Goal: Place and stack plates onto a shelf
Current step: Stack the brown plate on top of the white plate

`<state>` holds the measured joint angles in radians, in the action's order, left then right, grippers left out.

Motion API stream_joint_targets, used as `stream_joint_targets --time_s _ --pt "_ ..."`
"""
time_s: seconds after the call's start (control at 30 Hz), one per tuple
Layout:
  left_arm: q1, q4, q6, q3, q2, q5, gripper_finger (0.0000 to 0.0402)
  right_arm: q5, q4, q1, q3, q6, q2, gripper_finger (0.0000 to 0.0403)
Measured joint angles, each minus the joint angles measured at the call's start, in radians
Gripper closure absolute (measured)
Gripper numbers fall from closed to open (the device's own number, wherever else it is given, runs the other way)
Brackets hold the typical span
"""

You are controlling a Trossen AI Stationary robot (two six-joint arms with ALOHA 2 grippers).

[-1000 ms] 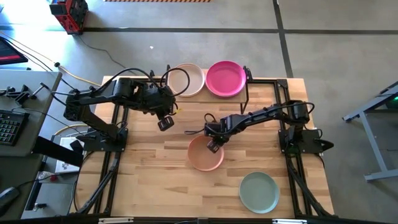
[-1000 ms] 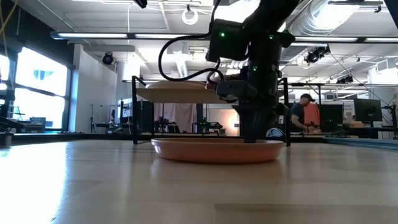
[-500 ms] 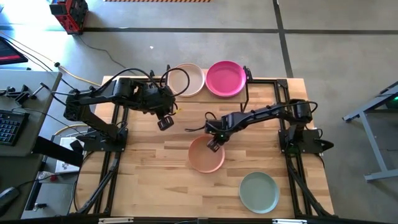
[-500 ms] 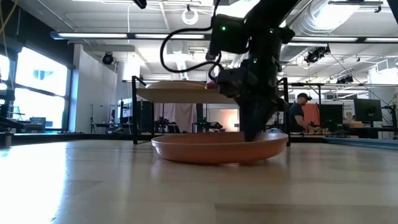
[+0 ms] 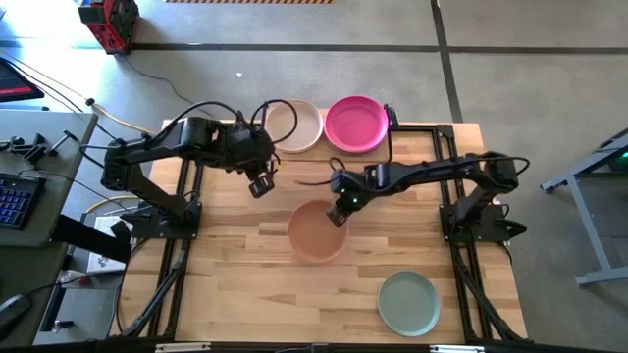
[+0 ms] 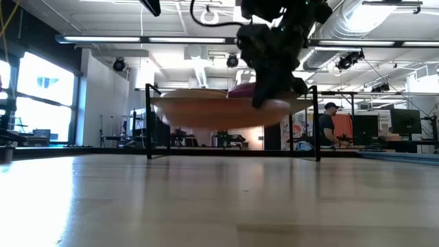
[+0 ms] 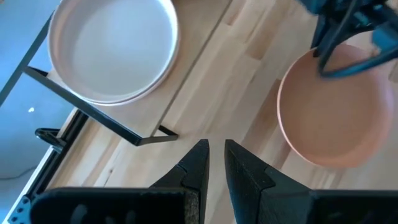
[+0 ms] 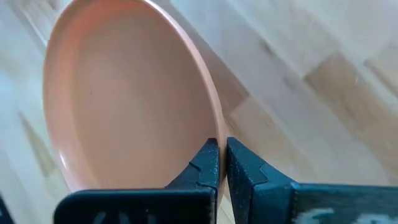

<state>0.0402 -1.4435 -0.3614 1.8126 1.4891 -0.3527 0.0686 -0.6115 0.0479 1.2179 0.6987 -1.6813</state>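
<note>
A tan-pink plate hangs above the middle of the table, with my right gripper shut on its far right rim. In the low view the plate floats at about the shelf's height. The shelf stands at the table's far edge and carries a cream plate and a magenta plate side by side. My left gripper hovers left of the held plate, its fingers a narrow gap apart with nothing between them. A pale teal plate lies flat on the table at the near right. My right gripper pinches the plate's rim between its two fingers, one finger on the inner side and one on the outer side. The fingers slant down from the table's far right. The plate is lifted clear of the table, open side up and close to level.
The shelf's thin black legs stand on the table's far part. Bare wooden tabletop spreads to the near left. Cables loop over the left arm near the cream plate. Beyond the table, a person sits in the room.
My right gripper has shut on the tan-pink plate's rim and risen. The plate first tipped with the gripped side up, then came clear of the table and now hangs about level with the shelf.
</note>
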Motion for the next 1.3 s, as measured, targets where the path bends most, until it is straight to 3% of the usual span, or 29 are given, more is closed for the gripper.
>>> stream_joint_targets --time_s 0.33,0.67,1.3 --pt "0.075 -0.001 0.041 0.0 0.0 0.0 0.0363 0.003 0.1 0.065 0.0 -0.016 0.13 0.0403" --pt "0.164 -0.001 0.086 0.0 0.0 0.0 0.0363 -0.007 0.223 0.209 0.006 -0.087 0.193 0.0403" --pt "0.29 0.004 0.086 0.0 0.0 0.0 0.0363 -0.074 0.293 0.516 0.257 -0.39 0.187 0.0403"
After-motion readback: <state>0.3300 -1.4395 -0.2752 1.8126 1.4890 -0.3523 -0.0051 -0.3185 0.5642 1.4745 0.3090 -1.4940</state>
